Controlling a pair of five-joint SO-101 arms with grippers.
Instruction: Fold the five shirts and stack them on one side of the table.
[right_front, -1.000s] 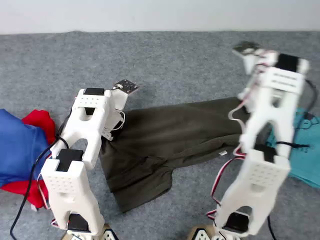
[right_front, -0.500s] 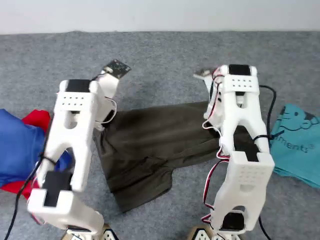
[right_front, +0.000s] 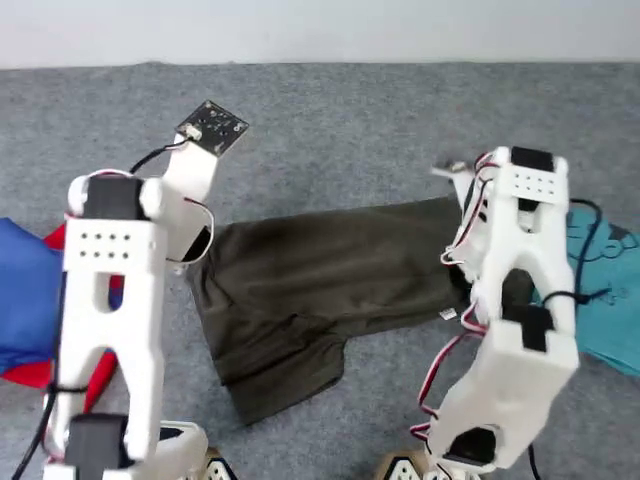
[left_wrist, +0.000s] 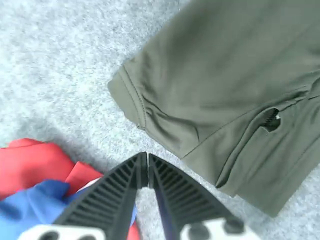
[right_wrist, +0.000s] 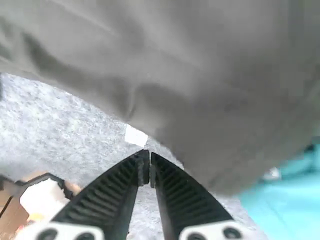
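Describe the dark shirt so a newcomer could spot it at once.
At the middle of the grey table, the olive shirt lies spread out. It is the only dark, drab one; a blue shirt and red shirt bunch at one edge, a teal shirt at the other.

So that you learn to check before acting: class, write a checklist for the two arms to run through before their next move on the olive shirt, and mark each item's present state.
1. Left gripper empty: ok. It is shut on nothing, over the mat between the olive shirt and the red shirt.
2. Right gripper empty: ok. It is shut, at the olive shirt's edge by a white tag.
3. Grippers open for a grasp: not ok, both are shut.
4. Olive shirt lying flat: not ok, its near part is creased and doubled over.
5. All five shirts in sight: cannot tell. The olive, red, blue shirt and teal shirt show.
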